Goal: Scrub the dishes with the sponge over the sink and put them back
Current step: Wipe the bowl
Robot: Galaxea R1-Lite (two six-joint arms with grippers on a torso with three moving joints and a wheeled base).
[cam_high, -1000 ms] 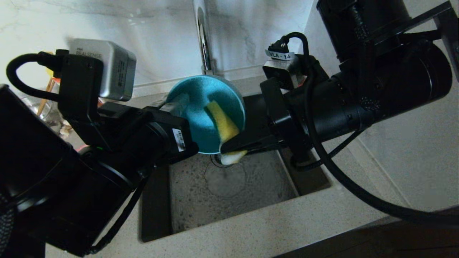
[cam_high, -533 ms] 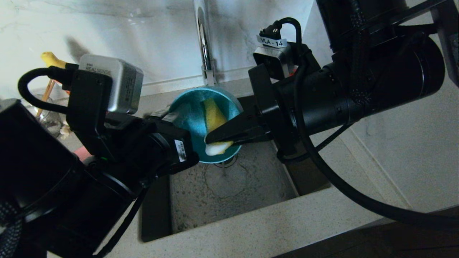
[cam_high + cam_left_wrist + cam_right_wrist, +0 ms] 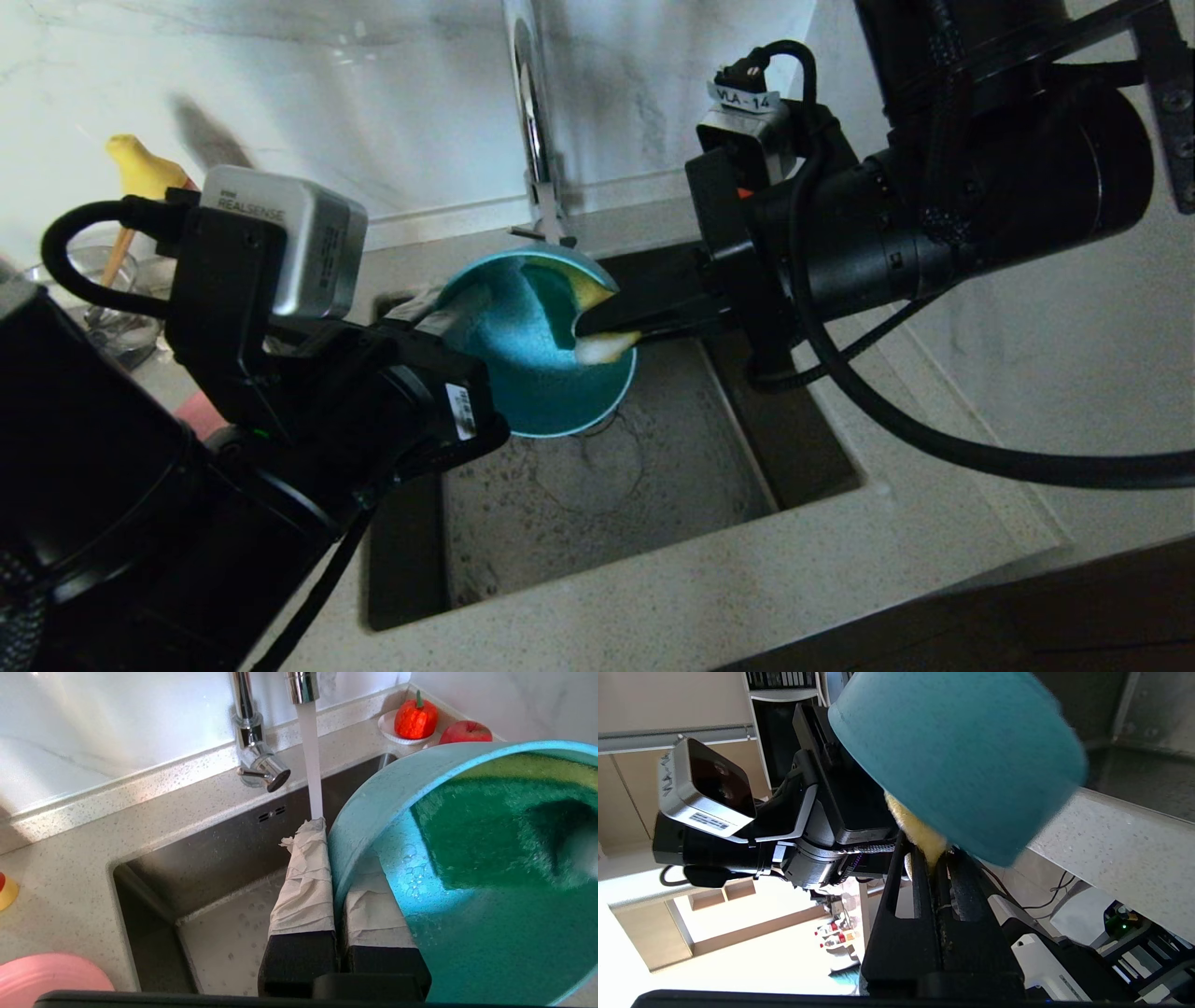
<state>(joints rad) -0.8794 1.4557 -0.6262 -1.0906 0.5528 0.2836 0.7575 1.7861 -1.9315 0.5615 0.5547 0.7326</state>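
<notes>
The small teal-blue bowl (image 3: 541, 359) hangs tilted over the dark steel sink (image 3: 597, 485), its mouth facing up toward the head camera. The left gripper (image 3: 338, 900) is clamped on its left rim. Inside, the yellow green-faced sponge (image 3: 574, 313) runs near-to-far, pinched at its near end by the right gripper (image 3: 607, 331) reaching in from the right.

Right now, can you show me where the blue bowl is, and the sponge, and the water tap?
teal-blue bowl (image 3: 527, 373), head view, on its inner bottom.
sponge (image 3: 472, 826), left wrist view, on its green scouring face inside the bowl.
tap (image 3: 252, 742), left wrist view, on its chrome stem above the handle.
</notes>
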